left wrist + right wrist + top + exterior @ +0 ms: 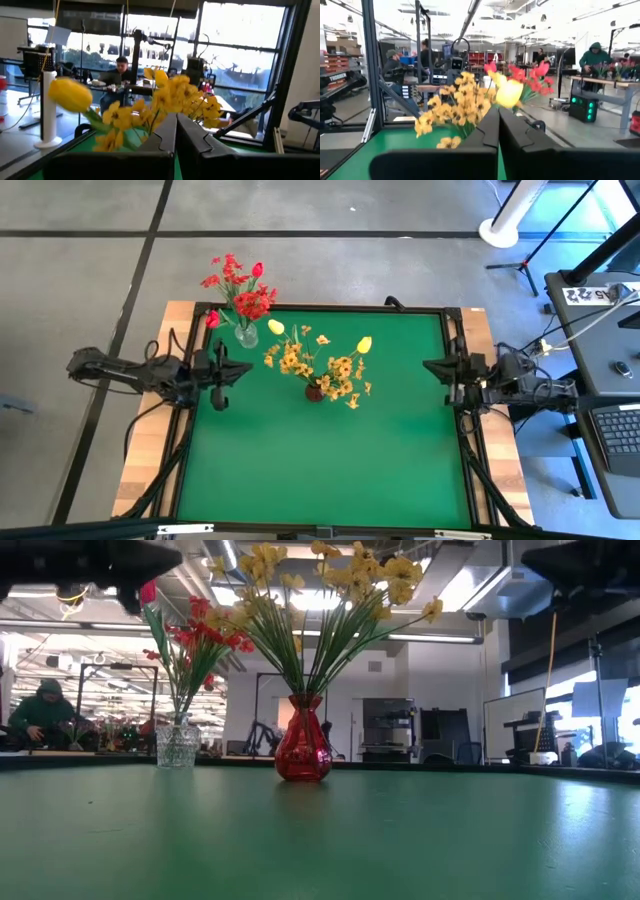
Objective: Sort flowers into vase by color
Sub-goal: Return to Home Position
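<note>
Red flowers (240, 288) stand by their stems in a clear glass vase (246, 336) at the table's far left. It also shows in the low view as the glass vase (177, 745). Yellow flowers (325, 365) stand in a small red vase (314, 391) near the table's middle, seen again in the low view as the red vase (303, 752). My left gripper (237, 369) is shut and empty at the table's left edge, pointing level toward the yellow flowers (175, 97). My right gripper (432, 367) is shut and empty at the right edge, facing the yellow flowers (455, 105).
A black frame (330, 310) runs round the green mat (330, 470). A side table with a laptop (615, 430) stands beyond the right edge. People sit at benches in the room behind (40, 715). The mat's near half holds nothing.
</note>
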